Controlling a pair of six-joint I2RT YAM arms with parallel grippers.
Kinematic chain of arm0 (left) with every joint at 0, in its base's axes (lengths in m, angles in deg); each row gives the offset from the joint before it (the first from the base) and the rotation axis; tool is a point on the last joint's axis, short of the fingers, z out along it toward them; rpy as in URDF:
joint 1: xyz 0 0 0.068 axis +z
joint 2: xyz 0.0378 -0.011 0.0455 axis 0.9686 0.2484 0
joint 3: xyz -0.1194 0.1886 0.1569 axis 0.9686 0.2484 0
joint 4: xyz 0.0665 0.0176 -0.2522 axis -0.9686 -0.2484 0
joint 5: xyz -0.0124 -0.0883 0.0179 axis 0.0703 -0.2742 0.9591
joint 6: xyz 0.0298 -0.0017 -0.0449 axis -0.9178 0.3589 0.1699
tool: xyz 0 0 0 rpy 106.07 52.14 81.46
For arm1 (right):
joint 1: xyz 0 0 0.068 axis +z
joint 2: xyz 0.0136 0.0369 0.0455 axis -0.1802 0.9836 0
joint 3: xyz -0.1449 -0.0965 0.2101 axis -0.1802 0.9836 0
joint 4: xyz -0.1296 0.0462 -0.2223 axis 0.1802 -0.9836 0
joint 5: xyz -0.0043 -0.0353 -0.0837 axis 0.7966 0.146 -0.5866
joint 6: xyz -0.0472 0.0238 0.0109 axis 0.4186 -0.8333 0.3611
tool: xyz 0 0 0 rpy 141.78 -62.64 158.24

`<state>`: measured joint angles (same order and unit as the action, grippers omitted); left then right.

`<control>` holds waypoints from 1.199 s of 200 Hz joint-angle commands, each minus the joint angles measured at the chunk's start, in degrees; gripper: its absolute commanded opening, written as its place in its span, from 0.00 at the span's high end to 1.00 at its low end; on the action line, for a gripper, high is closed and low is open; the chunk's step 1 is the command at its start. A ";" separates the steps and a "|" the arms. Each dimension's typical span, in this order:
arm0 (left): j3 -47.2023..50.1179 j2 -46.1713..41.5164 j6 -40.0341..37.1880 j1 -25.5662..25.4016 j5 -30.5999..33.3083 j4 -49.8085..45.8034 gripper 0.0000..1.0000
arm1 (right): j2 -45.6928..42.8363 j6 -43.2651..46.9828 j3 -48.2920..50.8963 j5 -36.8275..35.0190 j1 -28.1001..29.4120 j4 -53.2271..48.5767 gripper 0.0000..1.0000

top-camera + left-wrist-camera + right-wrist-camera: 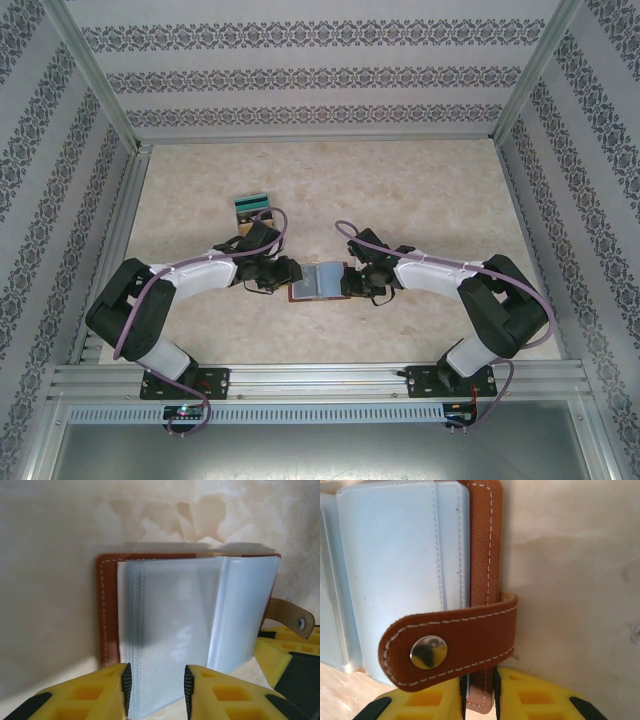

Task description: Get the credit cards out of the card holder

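Observation:
The card holder (318, 281), a brown leather wallet, lies open at the table's centre between my two grippers. In the left wrist view its blue-grey sleeves (175, 630) fan up from the brown cover, and my left gripper (156, 687) is partly open at their near edge. My right gripper (479, 695) is shut on the brown cover edge (485, 555), just under the snap tab (450, 642). The credit cards (253, 207), teal, black and tan, lie stacked on the table behind the left gripper (290, 274), clear of the wallet. My right gripper (350, 279) is at the wallet's right edge.
The beige marbled table (420, 190) has patterned walls on three sides. An aluminium rail (320, 378) runs along the near edge by the arm bases. Open table stretches behind and to the right of the wallet.

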<state>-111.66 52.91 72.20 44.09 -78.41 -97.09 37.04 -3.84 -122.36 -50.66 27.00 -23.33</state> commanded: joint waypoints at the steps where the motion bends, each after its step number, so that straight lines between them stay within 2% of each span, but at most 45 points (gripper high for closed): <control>1: -1.77 0.79 0.46 -0.73 -1.08 2.49 0.64 | 1.83 -0.25 -0.46 0.15 0.96 1.44 0.75; 75: -2.55 3.86 -0.06 -0.90 -1.37 1.21 0.64 | 2.44 -0.25 -0.63 0.50 0.94 1.53 0.76; 148: -3.36 5.21 -0.01 -1.83 -4.14 4.15 0.63 | 2.88 -0.25 -0.81 0.76 0.94 1.65 0.76; 185: -3.65 5.46 -0.11 -1.98 -4.79 4.69 0.58 | 3.14 -0.33 -0.81 0.94 0.96 1.79 0.76; 217: -4.13 5.05 -0.39 -2.13 -5.66 4.77 0.41 | 3.10 -0.43 -0.81 1.02 0.94 1.83 0.76; 240: -5.87 4.36 -1.19 -2.65 -5.57 3.40 0.40 | 3.14 -0.51 -0.72 1.02 0.95 2.00 0.76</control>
<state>-114.89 57.48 71.94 42.88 -82.94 -94.23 37.56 -3.88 -122.75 -50.61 27.00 -23.50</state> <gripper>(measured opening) 0.595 0.244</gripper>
